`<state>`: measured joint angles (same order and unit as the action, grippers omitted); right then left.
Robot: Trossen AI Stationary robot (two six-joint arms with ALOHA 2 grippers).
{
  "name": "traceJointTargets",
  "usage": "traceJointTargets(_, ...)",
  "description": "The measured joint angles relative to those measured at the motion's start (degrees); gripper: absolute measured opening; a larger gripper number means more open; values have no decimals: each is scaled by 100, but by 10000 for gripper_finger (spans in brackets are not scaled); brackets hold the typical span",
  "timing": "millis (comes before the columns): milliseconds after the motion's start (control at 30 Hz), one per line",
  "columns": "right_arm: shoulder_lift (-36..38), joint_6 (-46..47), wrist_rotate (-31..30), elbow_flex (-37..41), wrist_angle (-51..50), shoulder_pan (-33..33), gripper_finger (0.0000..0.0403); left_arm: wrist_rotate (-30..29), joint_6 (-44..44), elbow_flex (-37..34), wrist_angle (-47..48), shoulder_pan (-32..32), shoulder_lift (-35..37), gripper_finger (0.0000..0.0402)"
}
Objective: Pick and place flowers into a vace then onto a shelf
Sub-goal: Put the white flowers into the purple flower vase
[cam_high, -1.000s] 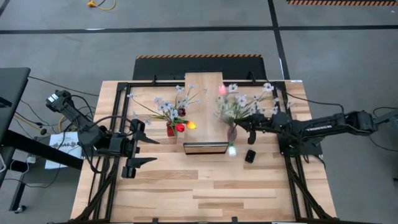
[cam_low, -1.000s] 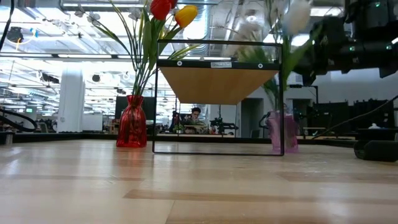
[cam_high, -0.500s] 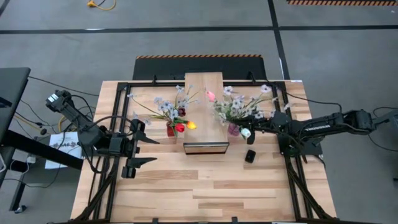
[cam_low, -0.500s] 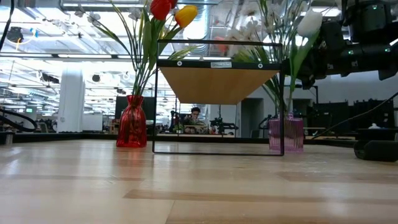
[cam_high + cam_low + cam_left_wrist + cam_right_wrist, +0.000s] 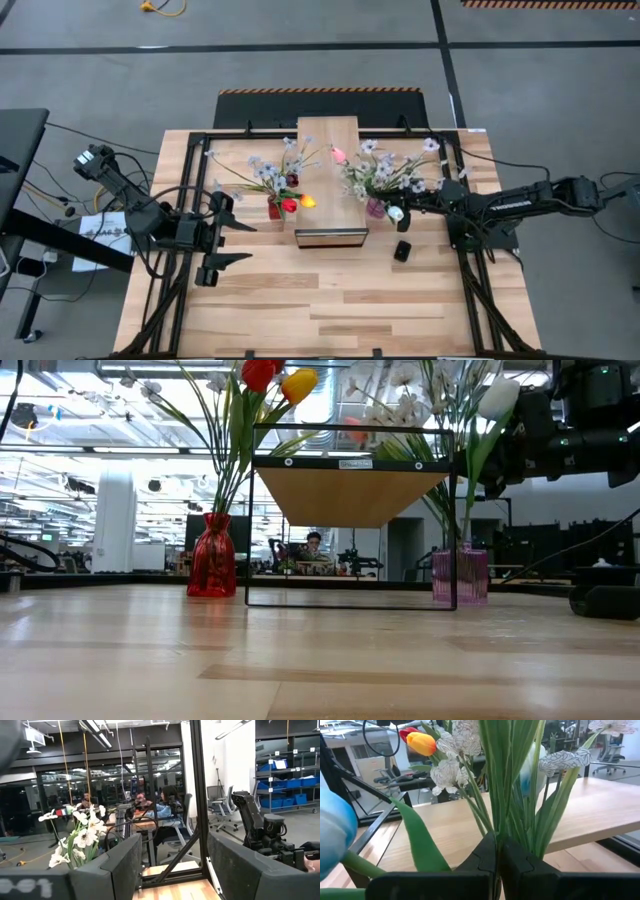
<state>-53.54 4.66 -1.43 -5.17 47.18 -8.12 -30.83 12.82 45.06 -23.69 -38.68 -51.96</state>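
Note:
A pink vase [image 5: 375, 208] of flowers [image 5: 385, 170] stands on its base on the table, to the right of the shelf [image 5: 330, 150]; in the low view the vase [image 5: 460, 575] is upright beside the shelf's black frame. My right gripper [image 5: 405, 208] reaches in from the right and is shut among the green stems [image 5: 495, 795], next to a white tulip [image 5: 395, 213]. Left of the shelf stands a red vase [image 5: 275, 208] with red and yellow tulips and pale sprays. My left gripper [image 5: 250, 242] hangs open left of it, holding nothing. My right gripper is shut on the green stems [image 5: 496, 827] above the pink vase's mouth, pinched between its two fingers. The fingers come level from the table's right and lie across the upright stems. How many stems are between them is hidden by the fingertips. The vase stands on the table.
A small black object [image 5: 402, 250] lies on the table near the shelf's near right corner. Black frame rails [image 5: 470, 290] run along both table sides. The wide near half of the wooden tabletop [image 5: 320, 310] is bare. People sit at desks beyond the table.
The pink vase, tilted and blurred a second ago, now stands upright beside the shelf. Its bouquet has swung round: the white tulip has gone from the shelf's near end to just in front of my right gripper. For the last half second nothing has moved.

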Motion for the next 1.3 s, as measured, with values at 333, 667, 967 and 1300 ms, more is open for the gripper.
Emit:
traceJointTargets(333, 540, -112, -13, -173, -880, 2, 0, -2, -46, 0, 25, 1, 0, 217)
traceJointTargets(667, 1600, -467, -478, -450, -2235, 161, 0, -2, -42, 0, 27, 2, 0, 217)
traceJointTargets(967, 1692, -530, -899, -450, -2533, 260, 0, -2, -38, 0, 27, 2, 0, 217)
traceJointTargets(1300, 1394, -534, -916, -433, -2547, 258, 0, -2, -29, 0, 25, 2, 0, 217)
